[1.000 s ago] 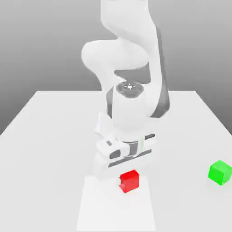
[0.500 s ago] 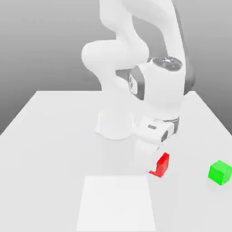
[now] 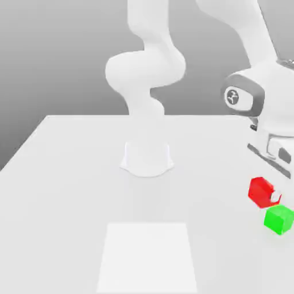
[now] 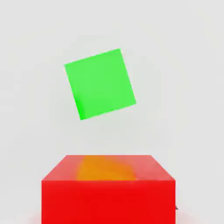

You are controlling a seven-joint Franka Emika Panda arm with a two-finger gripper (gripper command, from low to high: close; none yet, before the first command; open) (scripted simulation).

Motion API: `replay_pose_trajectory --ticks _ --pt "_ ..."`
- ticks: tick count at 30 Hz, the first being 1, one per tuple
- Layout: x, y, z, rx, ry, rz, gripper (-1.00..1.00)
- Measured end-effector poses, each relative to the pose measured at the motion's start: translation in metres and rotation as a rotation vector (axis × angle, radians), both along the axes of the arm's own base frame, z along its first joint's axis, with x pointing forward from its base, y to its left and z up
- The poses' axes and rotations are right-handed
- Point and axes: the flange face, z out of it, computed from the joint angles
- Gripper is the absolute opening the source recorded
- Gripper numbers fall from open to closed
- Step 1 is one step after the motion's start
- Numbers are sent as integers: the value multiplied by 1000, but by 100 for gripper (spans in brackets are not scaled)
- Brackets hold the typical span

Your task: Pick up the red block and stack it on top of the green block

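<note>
The red block (image 3: 262, 191) hangs in the air at the exterior view's right, carried under the white hand. My gripper (image 3: 266, 194) is shut on it. The green block (image 3: 279, 220) rests on the white table just below the red one and slightly to the exterior view's right. No contact shows between the two blocks. In the hand view the red block (image 4: 109, 188) is close to the camera. The green block (image 4: 99, 83) lies on the table beyond it, turned a little relative to the red one.
The arm's round base (image 3: 147, 158) stands mid-table. A paler square patch (image 3: 147, 255) marks the table near its front edge. The green block sits close to the table's (image 3: 69, 172) edge at the exterior view's right.
The arm has swung toward the exterior view's right, carrying the red block from the front middle of the table to just above the green block. The green block has not moved.
</note>
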Motion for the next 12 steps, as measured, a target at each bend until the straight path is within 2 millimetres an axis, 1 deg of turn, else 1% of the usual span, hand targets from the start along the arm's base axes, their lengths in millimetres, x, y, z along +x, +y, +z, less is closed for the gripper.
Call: replay_pose_trajectory --ticks 3,4,6,8,9,12 --pt "-18 30 5 0 -2 181 -100" --pt "-19 35 1 1 -2 208 -100" --pt "-19 38 -17 2 -3 226 -100" --pt "-19 38 -40 1 -3 229 -100" --pt "-19 37 -52 1 -3 229 100" --pt "-19 37 -52 1 -3 229 100"
